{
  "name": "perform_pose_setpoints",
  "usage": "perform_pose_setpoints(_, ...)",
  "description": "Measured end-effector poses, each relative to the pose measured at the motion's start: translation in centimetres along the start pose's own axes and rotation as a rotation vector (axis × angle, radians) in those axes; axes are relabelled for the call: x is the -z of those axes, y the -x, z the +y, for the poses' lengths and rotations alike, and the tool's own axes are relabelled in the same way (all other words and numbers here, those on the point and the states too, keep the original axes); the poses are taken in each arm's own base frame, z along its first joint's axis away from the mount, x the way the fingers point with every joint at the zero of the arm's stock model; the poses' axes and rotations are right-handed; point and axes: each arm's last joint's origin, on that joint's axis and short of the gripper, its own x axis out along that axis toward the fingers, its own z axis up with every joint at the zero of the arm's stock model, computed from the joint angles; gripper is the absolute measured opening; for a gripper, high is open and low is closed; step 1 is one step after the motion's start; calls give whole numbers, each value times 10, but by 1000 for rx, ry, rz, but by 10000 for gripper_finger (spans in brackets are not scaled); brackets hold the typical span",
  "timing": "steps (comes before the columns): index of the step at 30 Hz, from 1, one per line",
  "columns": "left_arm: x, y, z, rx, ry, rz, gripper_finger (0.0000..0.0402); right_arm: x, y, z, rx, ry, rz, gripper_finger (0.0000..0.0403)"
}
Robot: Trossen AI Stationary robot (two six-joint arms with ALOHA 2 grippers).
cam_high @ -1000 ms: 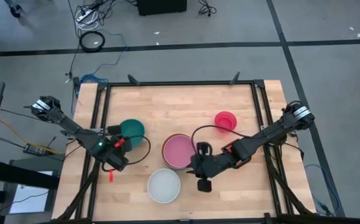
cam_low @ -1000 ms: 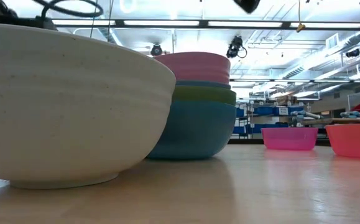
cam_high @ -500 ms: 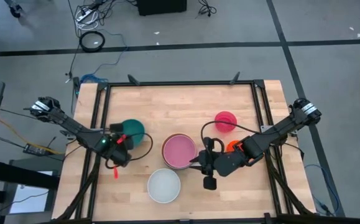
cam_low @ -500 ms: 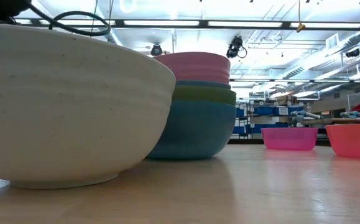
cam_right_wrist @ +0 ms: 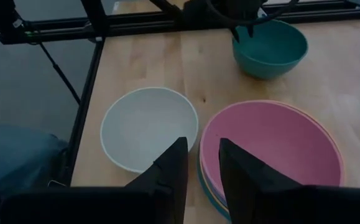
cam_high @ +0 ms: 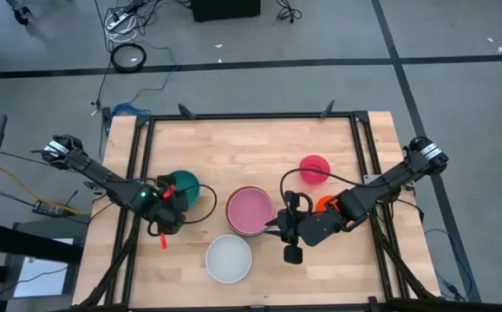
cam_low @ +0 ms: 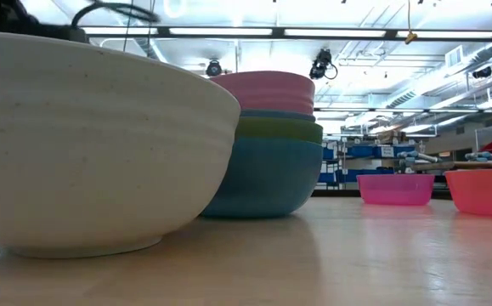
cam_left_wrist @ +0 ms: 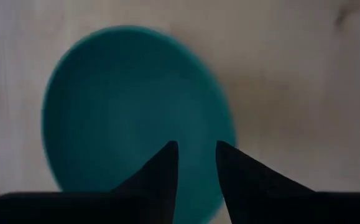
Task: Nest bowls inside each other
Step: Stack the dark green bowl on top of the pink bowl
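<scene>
A teal green bowl (cam_high: 184, 184) stands on the table at the left, upright on its base. My left gripper (cam_left_wrist: 195, 149) hangs open above its inside, near the rim, fingers pointing down. At the middle a pink bowl (cam_high: 250, 210) tops a nested stack that also shows sage green (cam_low: 281, 130) and blue (cam_low: 267, 183) bowls. A white bowl (cam_high: 229, 258) sits near the front edge. My right gripper (cam_right_wrist: 203, 144) hovers open above the stack's near right rim, holding nothing. A magenta-red bowl (cam_high: 315, 167) and a small orange-red bowl (cam_high: 323, 204) stand to the right.
A black frame (cam_high: 251, 115) runs along the table's far and side edges. Bare wood lies along the far half of the table (cam_high: 251, 147) and at the front right (cam_high: 337, 269). My right arm (cam_high: 363, 195) reaches across beside the small orange-red bowl.
My right gripper has risen but still hovers over the pink stack's right rim; the small orange-red bowl now shows beside its arm. My left gripper has turned a little above the teal bowl. No bowl has moved.
</scene>
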Motion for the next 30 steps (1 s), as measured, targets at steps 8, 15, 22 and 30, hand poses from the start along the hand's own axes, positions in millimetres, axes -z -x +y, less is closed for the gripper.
perform_pose_setpoints(8,2,-1,-3,92,4,48,117,1,0,0,5,-4,12,80)
perform_pose_setpoints(15,13,-26,-3,106,36,81,117,2,0,-1,6,-8,16,77)
perform_pose_setpoints(22,17,-41,-1,102,91,73,43,2,0,-1,8,-18,18,76)
perform_pose_setpoints(30,-11,-15,2,33,109,-100,6,3,0,-1,14,-11,32,75)
